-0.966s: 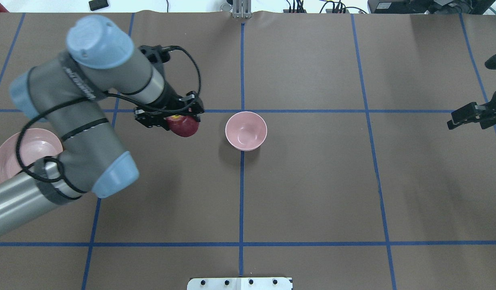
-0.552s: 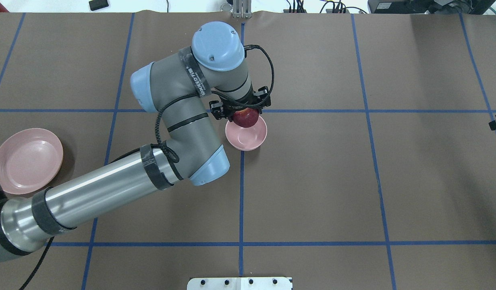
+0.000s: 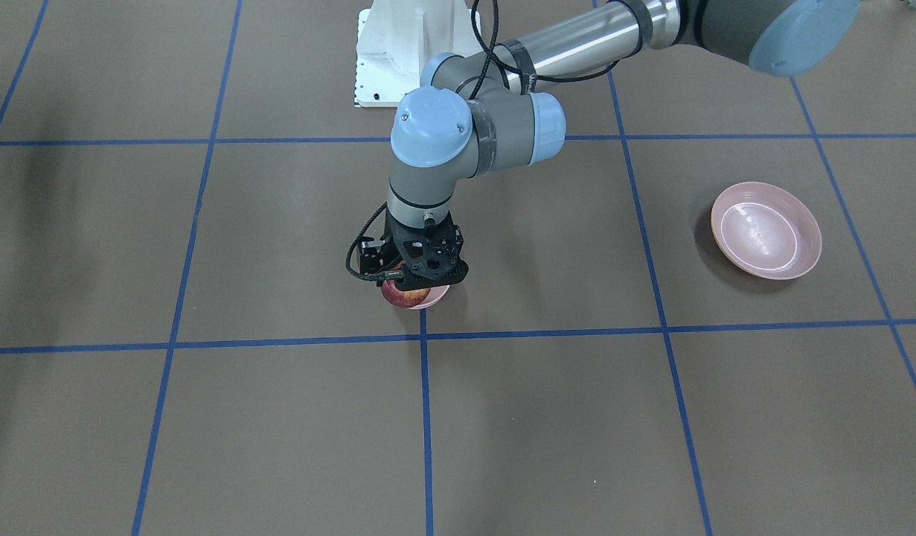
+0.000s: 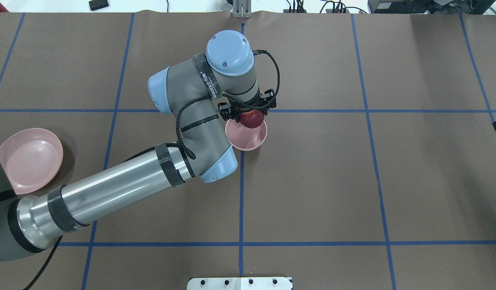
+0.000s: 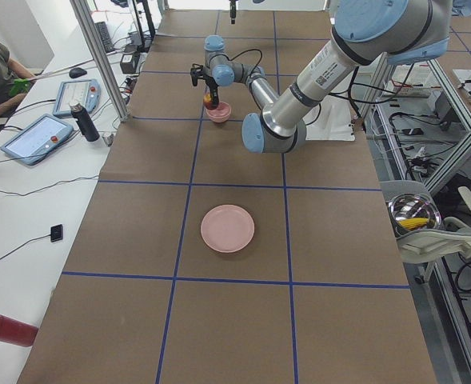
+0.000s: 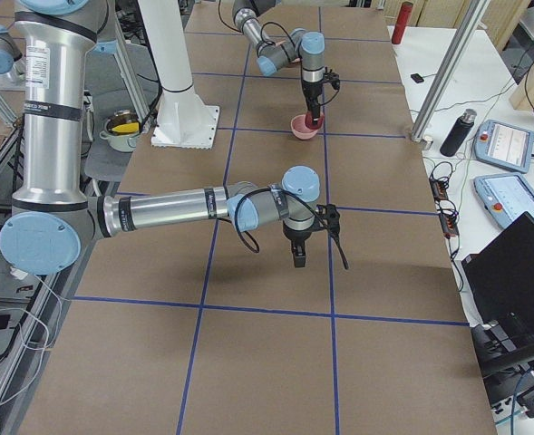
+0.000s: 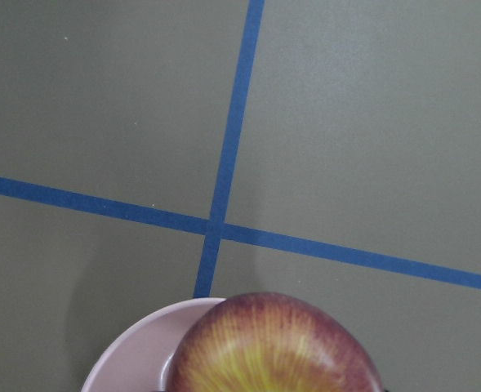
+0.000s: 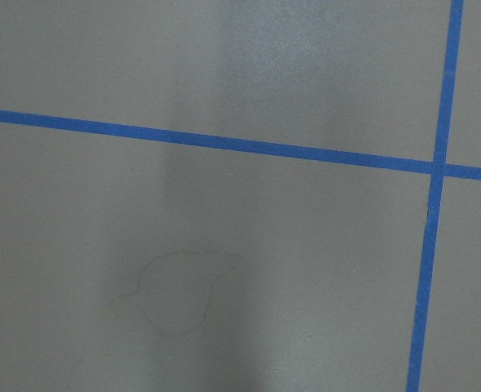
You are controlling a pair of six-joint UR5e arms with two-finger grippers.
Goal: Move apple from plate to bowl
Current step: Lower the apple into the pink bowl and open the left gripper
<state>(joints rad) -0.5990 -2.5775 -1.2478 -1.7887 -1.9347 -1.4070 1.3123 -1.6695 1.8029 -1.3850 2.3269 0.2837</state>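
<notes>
The left gripper (image 4: pixel 251 114) is clamping the apple (image 4: pixel 253 120) between its fingers and holding it just over the bowl (image 4: pixel 248 142), which is sitting directly beneath. The plate (image 4: pixel 28 161) is lying well away, off to the gripper's left. Farther off on the opposite side, the right gripper (image 6: pixel 297 260) is hovering; I cannot tell whether its fingers are spread.

Frame centre: left gripper (image 3: pixel 419 286) points down, clamped on apple (image 3: pixel 400 297), directly over bowl (image 3: pixel 437 296); only a sliver of bowl shows. Plate (image 3: pixel 766 230) at right, well apart.
</notes>
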